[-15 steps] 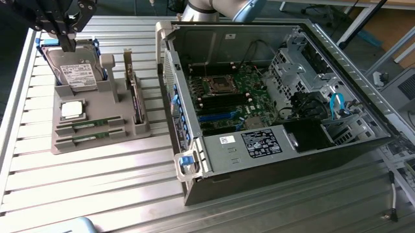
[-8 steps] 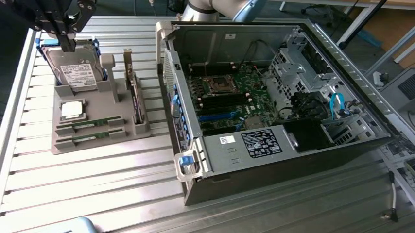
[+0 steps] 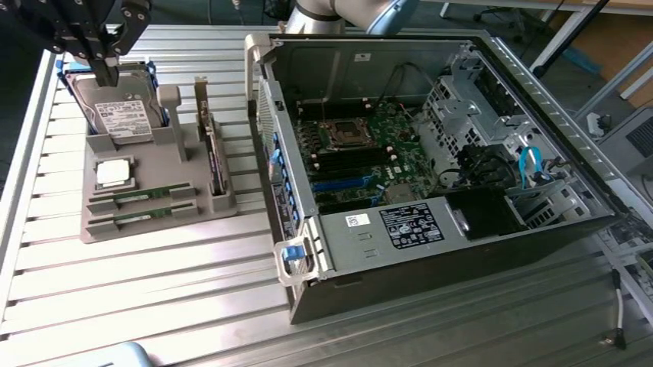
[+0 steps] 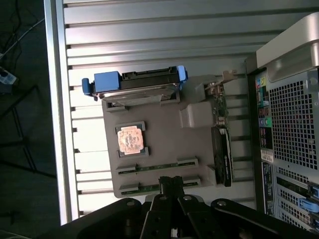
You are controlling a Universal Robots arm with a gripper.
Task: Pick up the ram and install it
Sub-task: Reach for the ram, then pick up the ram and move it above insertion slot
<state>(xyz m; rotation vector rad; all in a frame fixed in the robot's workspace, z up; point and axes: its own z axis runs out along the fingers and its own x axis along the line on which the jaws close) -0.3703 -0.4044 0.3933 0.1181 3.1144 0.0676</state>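
The exterior view takes in the open computer case [image 3: 352,245], lying on its side with the motherboard [image 3: 357,145] exposed. The wrist view catches the case's perforated rear panel [image 4: 291,124] and looks straight down on the grey parts tray [image 4: 164,132].

The tray sits on the slatted metal table [image 3: 153,298] just beside the case, on the exterior view's left. The table's edge rail [image 4: 56,99] runs close along the tray's other side. Open slats lie beyond the tray's ram end, and the space above the tray is free but for the gripper.

The gripper [image 3: 105,75] hangs with its fingers pressed together and nothing between them. In the exterior view it appears over the hard drive [image 3: 125,115] in its blue caddy, at the tray's far end.

The two ram sticks stand on edge in parallel slots at the tray's opposite end. The inner ram stick [image 3: 141,196] is next to the processor [image 3: 112,172], and the outer ram stick [image 3: 141,219] is by the tray's edge. The expansion card [image 3: 212,164] stands on edge between them and the case.

In the wrist view the closed fingertips [image 4: 170,183] overlap the outer ram stick's slot. The gripper is therefore well above the tray rather than at the drive. Neither stick is touched.
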